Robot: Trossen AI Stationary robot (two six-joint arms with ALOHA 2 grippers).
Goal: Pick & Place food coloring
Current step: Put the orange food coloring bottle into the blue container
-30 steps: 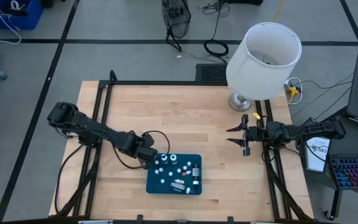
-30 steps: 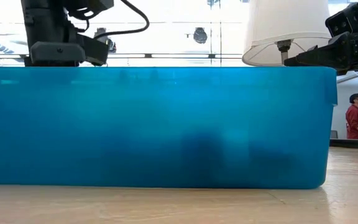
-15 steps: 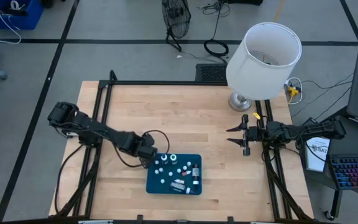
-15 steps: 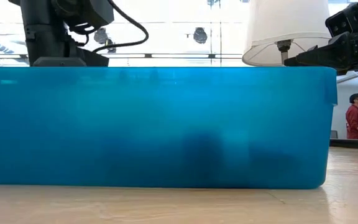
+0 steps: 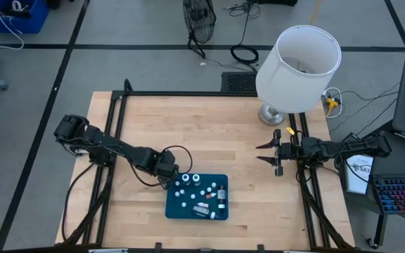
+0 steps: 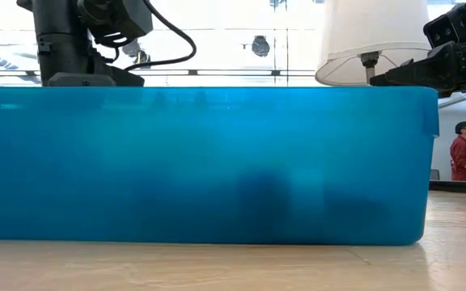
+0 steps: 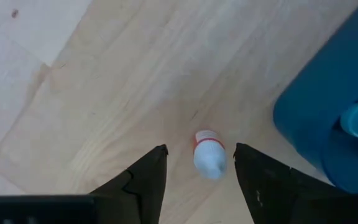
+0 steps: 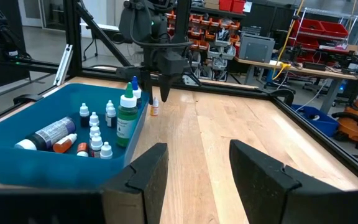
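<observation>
One small food coloring bottle point(image 7: 209, 155), white with a red band, stands upright on its base on the wooden table just outside the blue tray's point(image 7: 316, 124) far left corner. My left gripper point(image 7: 199, 149) points down over it. The gripper is open, with one finger on either side of the bottle and a gap at each. The right wrist view shows the same bottle point(image 8: 155, 109) under that gripper point(image 8: 160, 93). Several more bottles point(image 8: 127, 115) stand or lie in the tray point(image 5: 197, 197). My right gripper point(image 5: 260, 153) waits open and level at the table's right side.
A big white lamp point(image 5: 297, 60) stands at the table's far right corner. A black frame point(image 5: 121, 105) runs round the table's edges. In the low view the tray's blue wall point(image 6: 201, 162) fills the middle of the picture. Bare wood lies between the tray and my right gripper.
My left gripper has sunk a little toward the table beside the tray's far left corner, still pointing down. The tray and its bottles have not moved, and my right arm has kept still.
</observation>
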